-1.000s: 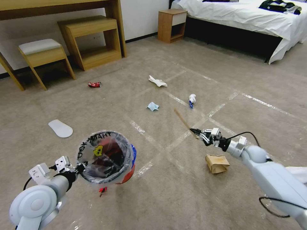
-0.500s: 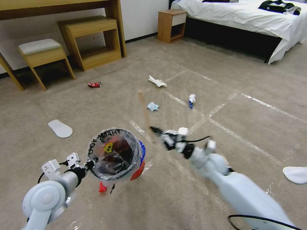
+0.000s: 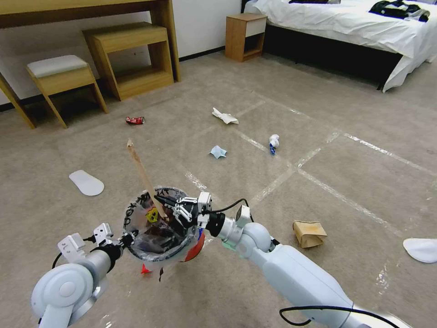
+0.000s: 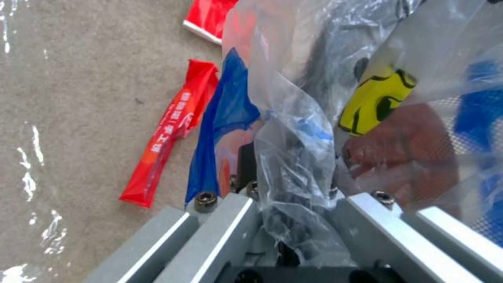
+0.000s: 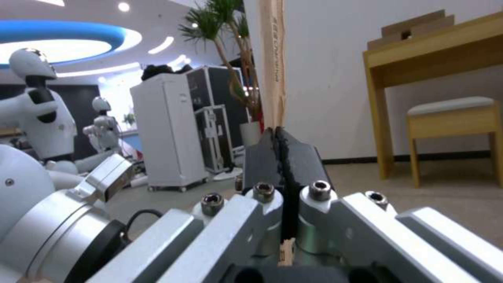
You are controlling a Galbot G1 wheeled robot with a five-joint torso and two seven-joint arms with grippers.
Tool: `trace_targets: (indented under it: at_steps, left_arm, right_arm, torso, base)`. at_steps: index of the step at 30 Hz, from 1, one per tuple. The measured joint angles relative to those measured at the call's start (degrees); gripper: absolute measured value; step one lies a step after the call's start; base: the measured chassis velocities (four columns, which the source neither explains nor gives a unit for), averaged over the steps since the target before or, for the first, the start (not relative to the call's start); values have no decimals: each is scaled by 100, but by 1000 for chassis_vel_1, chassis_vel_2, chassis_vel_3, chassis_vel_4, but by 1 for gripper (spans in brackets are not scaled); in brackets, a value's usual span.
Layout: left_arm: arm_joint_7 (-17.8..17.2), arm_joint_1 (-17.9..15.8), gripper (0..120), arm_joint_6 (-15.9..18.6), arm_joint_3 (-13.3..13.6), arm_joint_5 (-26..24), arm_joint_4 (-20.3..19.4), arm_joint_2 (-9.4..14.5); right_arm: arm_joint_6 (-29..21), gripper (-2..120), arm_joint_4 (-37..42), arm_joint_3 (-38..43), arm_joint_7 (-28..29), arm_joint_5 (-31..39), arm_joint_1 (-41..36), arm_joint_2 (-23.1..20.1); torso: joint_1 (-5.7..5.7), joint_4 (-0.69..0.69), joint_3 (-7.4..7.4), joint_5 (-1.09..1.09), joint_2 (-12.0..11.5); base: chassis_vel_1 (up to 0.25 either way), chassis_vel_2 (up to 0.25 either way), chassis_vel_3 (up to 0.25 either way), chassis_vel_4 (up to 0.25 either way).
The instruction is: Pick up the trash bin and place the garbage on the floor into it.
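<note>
Your right gripper (image 3: 160, 199) hovers directly over the mouth of the trash bin (image 3: 157, 228), its fingers closed on the lower end of the thin wooden stick (image 3: 142, 173). The stick's long axis slants up and away from the fingers, toward the desk (image 3: 82, 9), so most of its length overhangs the far rim. Your left gripper (image 3: 126, 238) pinches the bin's near rim and plastic liner, holding it just above the floor (image 3: 318, 136). A red wrapper (image 4: 167, 133) lies beneath. Other garbage sits well apart on open carpet.

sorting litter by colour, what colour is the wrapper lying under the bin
Red with white lettering, clearest in the left wrist view.
</note>
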Motion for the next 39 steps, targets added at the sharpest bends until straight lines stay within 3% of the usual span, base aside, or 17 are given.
trace_targets:
  at_steps: [9, 17, 39]
  left_arm:
    - [-103, -30, 1, 51, 18, -68, -6, 72]
    - [-173, 28, 1, 92, 36, -86, -126, 21]
    - [-364, 39, 1, 112, 11, -339, -386, 56]
  right_arm:
    - [33, 0, 13, -45, -138, -46, 150, -54]
    - [281, 0, -521, -131, -236, -436, 239, 204]
    - [469, 0, -884, -277, -209, -796, 310, 541]
  torso:
    - [0, 0, 0, 1, 0]
    - [0, 1, 0, 1, 0]
    - [0, 1, 0, 1, -1]
  base:
    - [0, 0, 0, 0]
    - [0, 0, 0, 0]
    - [0, 0, 0, 0]
